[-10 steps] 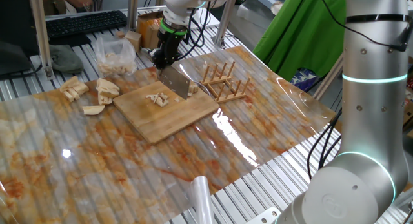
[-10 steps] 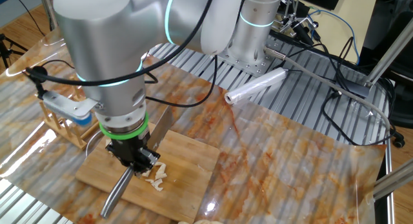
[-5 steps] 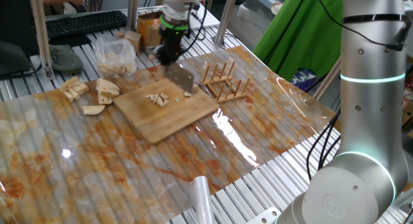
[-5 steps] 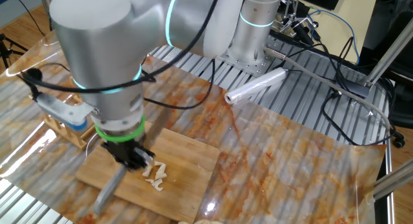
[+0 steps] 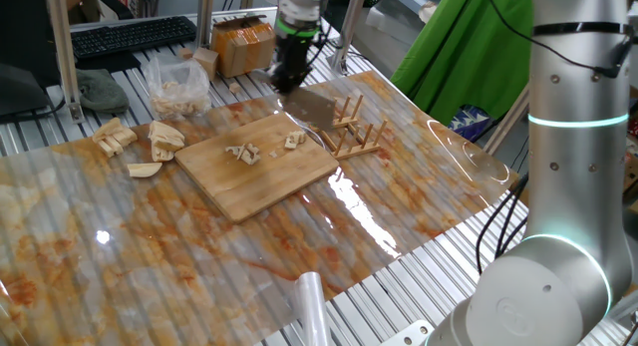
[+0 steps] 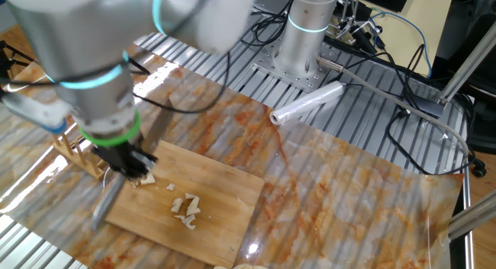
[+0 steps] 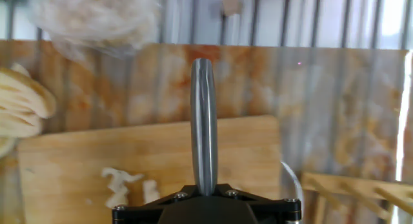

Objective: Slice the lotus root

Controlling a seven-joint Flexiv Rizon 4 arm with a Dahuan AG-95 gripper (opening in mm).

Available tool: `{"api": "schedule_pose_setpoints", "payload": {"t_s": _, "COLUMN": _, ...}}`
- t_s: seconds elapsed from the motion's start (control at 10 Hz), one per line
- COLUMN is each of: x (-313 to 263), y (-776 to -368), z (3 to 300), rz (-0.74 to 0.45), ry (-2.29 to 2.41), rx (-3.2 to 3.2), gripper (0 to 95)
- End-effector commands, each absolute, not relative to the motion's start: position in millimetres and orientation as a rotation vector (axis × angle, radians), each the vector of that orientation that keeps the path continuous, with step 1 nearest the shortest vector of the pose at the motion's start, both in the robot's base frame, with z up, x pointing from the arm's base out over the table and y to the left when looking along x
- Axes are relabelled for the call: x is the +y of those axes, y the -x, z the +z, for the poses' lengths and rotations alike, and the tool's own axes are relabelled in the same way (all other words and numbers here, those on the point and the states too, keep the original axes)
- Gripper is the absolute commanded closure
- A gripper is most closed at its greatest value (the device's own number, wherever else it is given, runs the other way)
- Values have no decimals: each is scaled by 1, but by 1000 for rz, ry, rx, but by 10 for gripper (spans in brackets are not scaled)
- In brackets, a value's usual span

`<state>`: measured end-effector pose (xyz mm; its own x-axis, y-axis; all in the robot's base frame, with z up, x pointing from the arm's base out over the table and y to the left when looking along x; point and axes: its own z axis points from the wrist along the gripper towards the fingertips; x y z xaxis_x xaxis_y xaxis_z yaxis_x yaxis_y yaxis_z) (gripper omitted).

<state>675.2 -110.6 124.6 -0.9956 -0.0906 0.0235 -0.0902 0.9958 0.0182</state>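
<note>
Marbled orange-brown worktop (image 5: 299,256), carrying all. Rectangular pale wooden cutting board (image 5: 259,167), lying flat. Slatted wooden rack (image 5: 349,132), just beside the board. My pincer (image 5: 289,79), pinching a steel-bladed cleaver (image 5: 314,109) above the board's edge. Small pale lotus root slices (image 5: 244,152), on the board.

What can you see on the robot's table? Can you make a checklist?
Surface: marbled table with a clear sheet on top; wooden board lies on it.
Job's things: cut lotus bits on the board; bigger lotus chunks beside it; knife lifted over the board's edge.
Clutter: wooden rack, plastic roll, bag of pieces.
Fingers: gripper shut on the knife handle.
Cables: black cables behind the table.
Surroundings: keyboard, green cloth.
</note>
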Motion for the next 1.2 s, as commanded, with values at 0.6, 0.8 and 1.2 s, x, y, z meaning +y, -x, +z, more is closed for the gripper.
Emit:
{"api": "schedule_pose_setpoints", "payload": {"t_s": 0.6, "x": -167, "y": -645, "z": 120, "rz": 35, "ry": 16, "rx": -3146, "gripper": 950}}
{"api": "schedule_pose_setpoints", "payload": {"t_s": 0.8, "x": -178, "y": -638, "z": 117, "rz": 37, "ry": 49, "rx": -3152, "gripper": 950}}
{"api": "schedule_pose_setpoints", "payload": {"t_s": 1.2, "x": -182, "y": -634, "z": 118, "rz": 37, "ry": 69, "rx": -3158, "gripper": 950}}
